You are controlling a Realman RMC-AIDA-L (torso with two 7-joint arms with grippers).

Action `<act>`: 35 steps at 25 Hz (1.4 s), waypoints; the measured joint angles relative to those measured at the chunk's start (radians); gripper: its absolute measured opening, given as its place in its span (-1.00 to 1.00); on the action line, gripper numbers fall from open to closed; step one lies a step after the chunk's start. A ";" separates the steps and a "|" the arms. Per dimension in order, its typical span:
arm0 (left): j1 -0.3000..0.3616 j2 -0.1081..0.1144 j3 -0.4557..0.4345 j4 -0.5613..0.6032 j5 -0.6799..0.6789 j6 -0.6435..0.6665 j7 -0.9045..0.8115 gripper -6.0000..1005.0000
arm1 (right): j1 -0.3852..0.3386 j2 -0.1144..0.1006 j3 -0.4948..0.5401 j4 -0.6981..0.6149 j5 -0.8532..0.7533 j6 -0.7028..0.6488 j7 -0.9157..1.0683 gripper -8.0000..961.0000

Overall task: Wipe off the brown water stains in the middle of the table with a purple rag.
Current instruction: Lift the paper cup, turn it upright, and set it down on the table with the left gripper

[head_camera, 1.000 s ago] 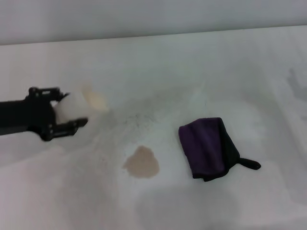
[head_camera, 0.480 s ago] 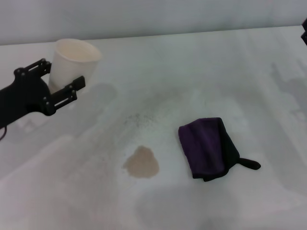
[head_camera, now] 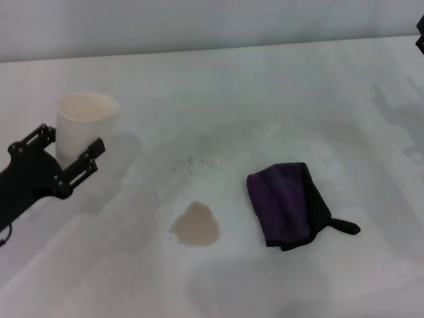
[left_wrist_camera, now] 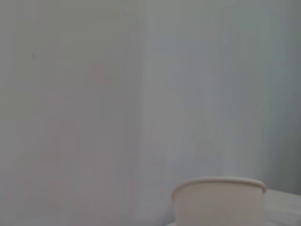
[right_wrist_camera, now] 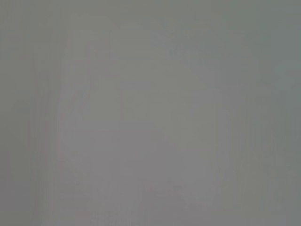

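Observation:
The brown water stain (head_camera: 195, 225) is a light-brown blotch on the white table (head_camera: 265, 99), near the middle front. The purple rag (head_camera: 288, 204) lies crumpled just right of it, with its black tab pointing right. My left gripper (head_camera: 73, 137) is far left, its fingers (head_camera: 89, 157) straddling the lower part of an upright white paper cup (head_camera: 85, 119) held in the air well left of the stain. The left wrist view shows the cup's rim (left_wrist_camera: 218, 184). Only a black sliver of my right gripper (head_camera: 421, 33) shows at the far right edge, well away from the rag.
Faint grey speckled smudges (head_camera: 192, 162) lie behind the stain. A pale wall (head_camera: 199, 26) runs along the table's far edge. The right wrist view shows only plain grey.
A second ago the cup was tipped over in my left gripper; it was then turned upright and raised. Now cup and gripper have come down and left. Stain and rag are unmoved.

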 joint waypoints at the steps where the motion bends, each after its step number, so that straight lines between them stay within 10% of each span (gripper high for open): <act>1: 0.000 0.000 0.000 -0.010 -0.002 0.000 0.009 0.29 | -0.001 0.000 0.000 -0.004 0.000 -0.001 0.000 0.69; 35: 0.045 -0.005 0.000 -0.228 -0.026 -0.075 0.320 0.29 | -0.017 0.000 0.000 -0.034 0.000 0.002 0.006 0.69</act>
